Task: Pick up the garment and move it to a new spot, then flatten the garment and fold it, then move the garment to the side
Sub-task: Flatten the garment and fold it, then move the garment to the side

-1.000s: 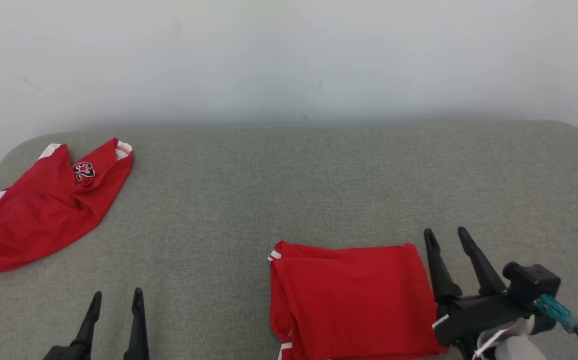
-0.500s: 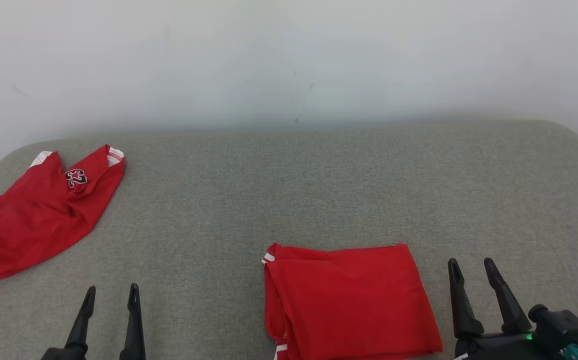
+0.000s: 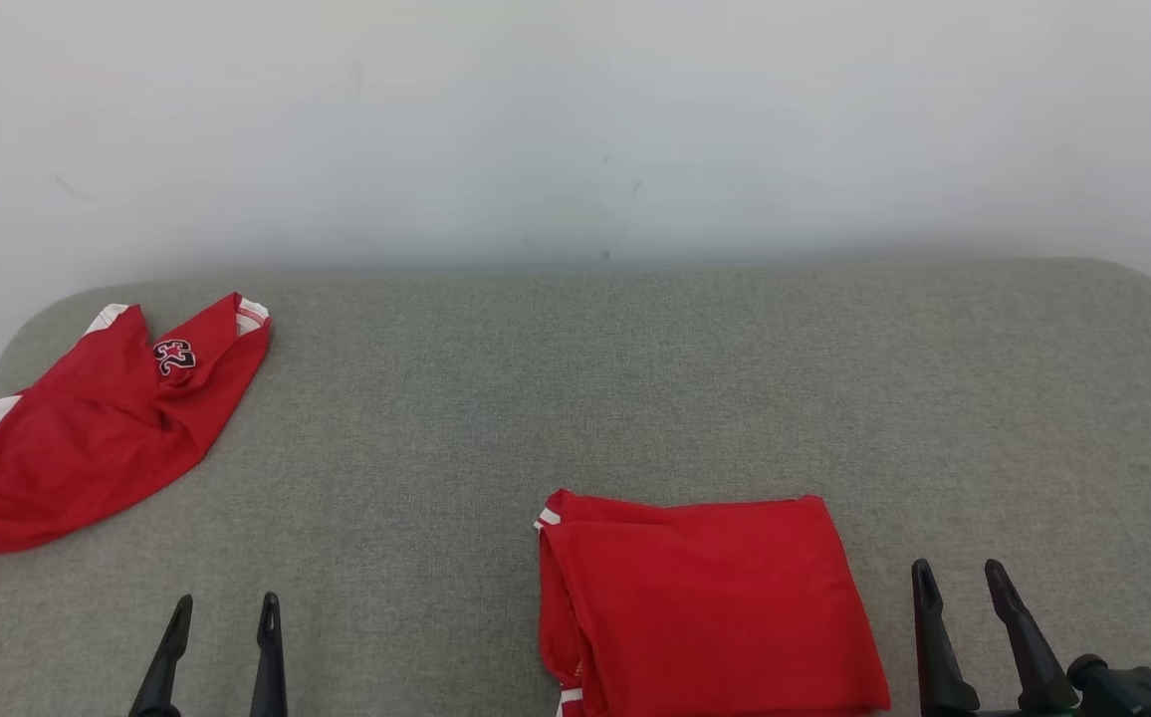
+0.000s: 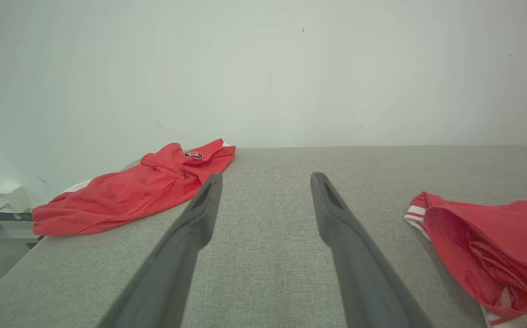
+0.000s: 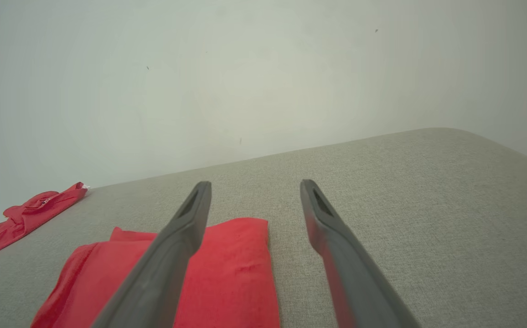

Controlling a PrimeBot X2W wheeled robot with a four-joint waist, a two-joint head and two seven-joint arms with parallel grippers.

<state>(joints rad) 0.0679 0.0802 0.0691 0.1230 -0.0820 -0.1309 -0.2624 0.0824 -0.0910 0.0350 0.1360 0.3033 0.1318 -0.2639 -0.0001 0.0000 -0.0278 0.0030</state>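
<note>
Pale wall [image 3: 575,119] at 12 o'clock, plain, few tiny specks. Grey table [image 3: 575,378], coarse woven cloth top, rounded corners. Loose jersey [image 3: 68,448] at 9 o'clock: slick red fabric, white trim, number patch, rumpled. Folded garment [image 3: 705,607] at 5 o'clock: same red, rough rectangle, striped hem poking out left side. Right gripper [image 3: 958,566] just beside its right edge, not touching, fingers spread, empty. Left gripper [image 3: 226,599] at 7 o'clock, spread too, empty.

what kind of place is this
Probably a robot test room for cloth folding: a grey fabric-covered table against a bare white wall, with a folded red garment and a loose red jersey.
</note>
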